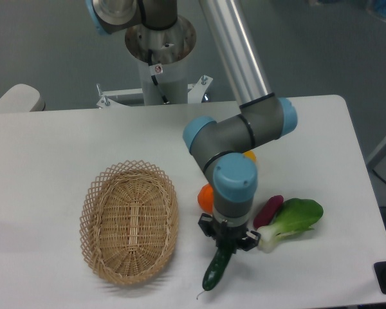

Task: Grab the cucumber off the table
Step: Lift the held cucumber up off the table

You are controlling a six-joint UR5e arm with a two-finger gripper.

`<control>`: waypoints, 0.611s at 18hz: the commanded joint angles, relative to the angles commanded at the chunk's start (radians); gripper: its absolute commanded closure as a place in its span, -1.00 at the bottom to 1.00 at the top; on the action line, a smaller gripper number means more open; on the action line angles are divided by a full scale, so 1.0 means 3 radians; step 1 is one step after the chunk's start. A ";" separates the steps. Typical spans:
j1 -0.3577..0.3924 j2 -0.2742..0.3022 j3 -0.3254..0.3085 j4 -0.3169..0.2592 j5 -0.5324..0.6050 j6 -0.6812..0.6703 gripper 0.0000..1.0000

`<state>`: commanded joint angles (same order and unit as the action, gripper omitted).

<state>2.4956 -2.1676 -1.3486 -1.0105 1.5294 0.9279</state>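
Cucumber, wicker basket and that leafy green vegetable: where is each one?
cucumber (pixel 215 273): fixed camera, dark lower half below the hand.
wicker basket (pixel 130 222): fixed camera, woven floor inside.
bok choy (pixel 297 216): fixed camera, green leaf.
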 joint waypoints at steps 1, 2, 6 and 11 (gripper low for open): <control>0.0046 0.0021 0.0067 -0.0108 0.0005 0.0127 0.72; 0.0112 0.0051 0.0098 -0.0164 0.0000 0.0321 0.72; 0.0378 0.0159 0.0113 -0.0308 -0.0031 0.0874 0.72; 0.0588 0.0286 0.0093 -0.0471 -0.0021 0.1452 0.72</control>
<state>2.6721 -2.0817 -1.3207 -1.1519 1.5232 1.3636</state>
